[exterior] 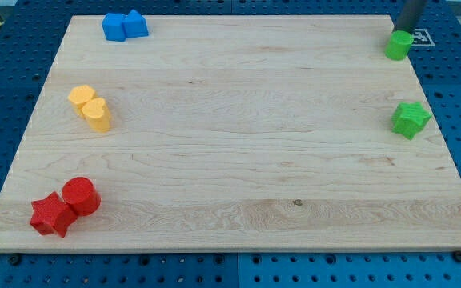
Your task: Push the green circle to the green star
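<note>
Wooden board fills most of the view, lying on a blue pegboard table that shows around all edges.

Dark rod comes in from the view's top right corner. My tip sits right at the top edge of the green circle, touching it or just about; can't tell contact for sure. No jaws on this rig, just the rod, so nothing apart or clamped.

Red pair at the view's bottom left: red cylinder touching red star, star lower and further left.

Blue pair at the view's top left: two blue blocks side by side and touching, left one, right one. Exact shapes hard to make out.

Yellow pair at mid left: upper yellow block and lower yellow block, touching; the lower looks heart-like, the upper unclear.

Green star at the view's right edge, near the board's right side, about mid height.

Green circle at the view's top right corner of the board, directly above the green star in the view and well apart from it, bare wood between them.

All other blocks are far across the board to the left.
</note>
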Available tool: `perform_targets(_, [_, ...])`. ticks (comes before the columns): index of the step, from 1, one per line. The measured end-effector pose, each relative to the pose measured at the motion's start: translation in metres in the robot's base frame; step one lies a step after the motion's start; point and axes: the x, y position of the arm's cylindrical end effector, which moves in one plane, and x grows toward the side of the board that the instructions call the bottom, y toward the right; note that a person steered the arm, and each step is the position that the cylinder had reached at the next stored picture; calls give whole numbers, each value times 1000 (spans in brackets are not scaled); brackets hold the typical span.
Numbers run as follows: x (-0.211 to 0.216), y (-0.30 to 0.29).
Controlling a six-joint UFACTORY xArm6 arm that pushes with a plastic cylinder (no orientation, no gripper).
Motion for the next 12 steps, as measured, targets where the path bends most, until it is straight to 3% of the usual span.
perform_targets(5, [54,-17])
perform_targets(10, [53,-80])
perform_targets(12, [75,-82])
